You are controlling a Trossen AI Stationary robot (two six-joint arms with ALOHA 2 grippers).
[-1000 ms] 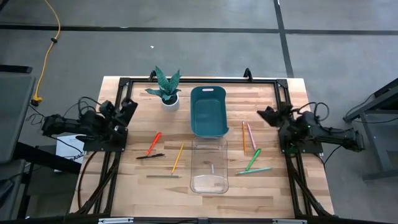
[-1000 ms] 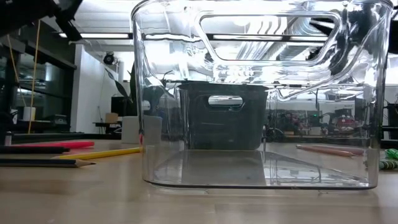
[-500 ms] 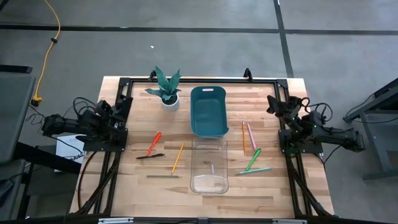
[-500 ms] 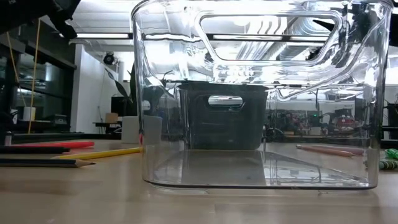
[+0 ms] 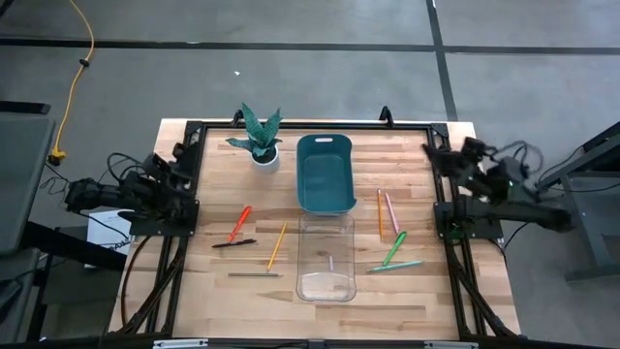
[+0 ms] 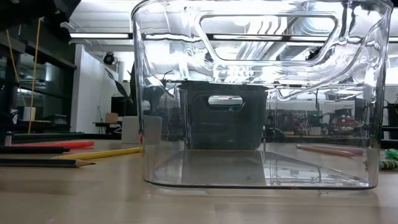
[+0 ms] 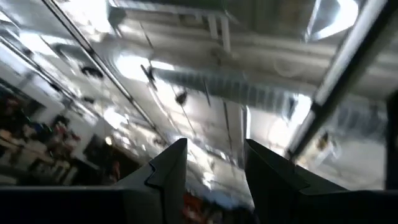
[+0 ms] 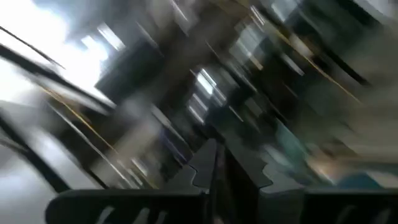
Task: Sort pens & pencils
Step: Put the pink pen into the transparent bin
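On the table's left lie a red pen, a black pen, a yellow pencil and a grey pencil. On the right lie an orange pencil, a pink pen and two green pens. All rest flat on the wood. My left gripper hovers open by the left edge, tipped upward, with nothing between its fingers. My right gripper is raised by the right edge and shut on nothing.
A teal bin stands at the table's middle, toward the far edge. A clear bin stands in front of it and fills the low view. A potted plant is at the far left. Black frame rails run along both sides.
My right arm has lifted, and its gripper has swung up and toward the table's far edge. My left gripper has turned at the wrist and tipped a little toward the far edge, staying in place. The pens and pencils have not moved.
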